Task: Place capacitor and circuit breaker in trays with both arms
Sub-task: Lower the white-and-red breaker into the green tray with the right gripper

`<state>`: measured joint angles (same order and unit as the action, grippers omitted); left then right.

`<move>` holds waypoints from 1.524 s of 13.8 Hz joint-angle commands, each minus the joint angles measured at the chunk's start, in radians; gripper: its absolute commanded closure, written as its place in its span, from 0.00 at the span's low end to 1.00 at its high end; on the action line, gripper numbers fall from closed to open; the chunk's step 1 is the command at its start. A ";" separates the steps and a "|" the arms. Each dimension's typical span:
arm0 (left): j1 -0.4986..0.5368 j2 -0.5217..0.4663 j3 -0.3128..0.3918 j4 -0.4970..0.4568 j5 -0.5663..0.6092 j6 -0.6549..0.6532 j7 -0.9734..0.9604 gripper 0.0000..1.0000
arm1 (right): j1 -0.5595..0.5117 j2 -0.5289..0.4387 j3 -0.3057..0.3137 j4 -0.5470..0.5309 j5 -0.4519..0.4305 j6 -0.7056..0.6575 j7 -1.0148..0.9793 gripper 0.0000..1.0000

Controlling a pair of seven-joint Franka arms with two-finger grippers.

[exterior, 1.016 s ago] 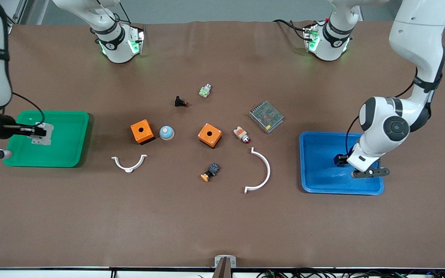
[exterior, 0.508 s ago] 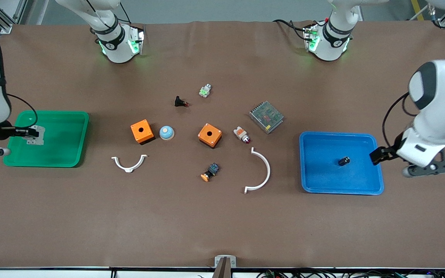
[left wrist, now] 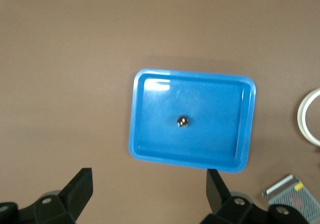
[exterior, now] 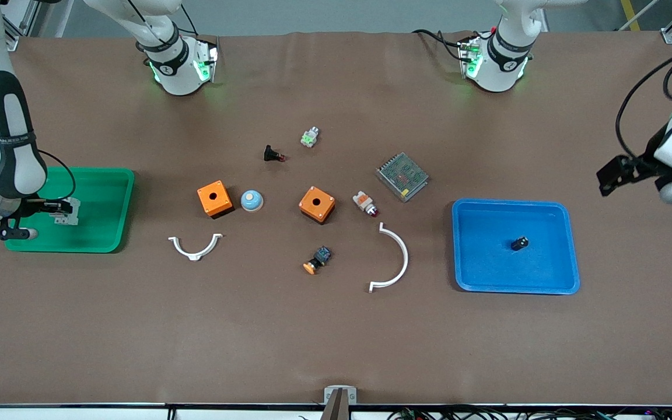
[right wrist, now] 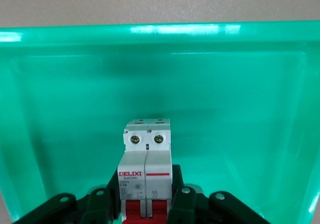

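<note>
- Green tray (exterior: 102,233) at the right arm's end of the table has the right gripper (exterior: 59,207) low inside it, fingers clamped on the circuit breaker (right wrist: 146,176), which points into the tray.
- Blue tray (exterior: 476,274) at the left arm's end holds the capacitor (exterior: 520,243), lying free near its middle.
- Left gripper (left wrist: 149,194) hangs high over bare table beside the blue tray, jaws spread wide, holding nothing.

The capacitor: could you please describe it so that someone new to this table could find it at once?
Find the blue tray toward the left arm's end of the table. The capacitor lies alone near the middle of its floor: a tiny black cylinder with a pale mark at one end. It is the only thing in that tray and the smallest item in view.
</note>
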<state>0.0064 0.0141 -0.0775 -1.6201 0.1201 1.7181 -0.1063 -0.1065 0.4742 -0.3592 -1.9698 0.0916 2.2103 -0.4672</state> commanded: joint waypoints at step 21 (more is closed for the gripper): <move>0.024 -0.068 -0.045 0.074 -0.108 -0.219 0.043 0.00 | 0.320 -0.471 0.017 0.046 -0.001 -0.395 0.424 0.00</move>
<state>0.0119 -0.0555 -0.1051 -1.5724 0.0198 1.5124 -0.0799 0.1985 0.0531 -0.3366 -1.9277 0.0938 1.8492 -0.0749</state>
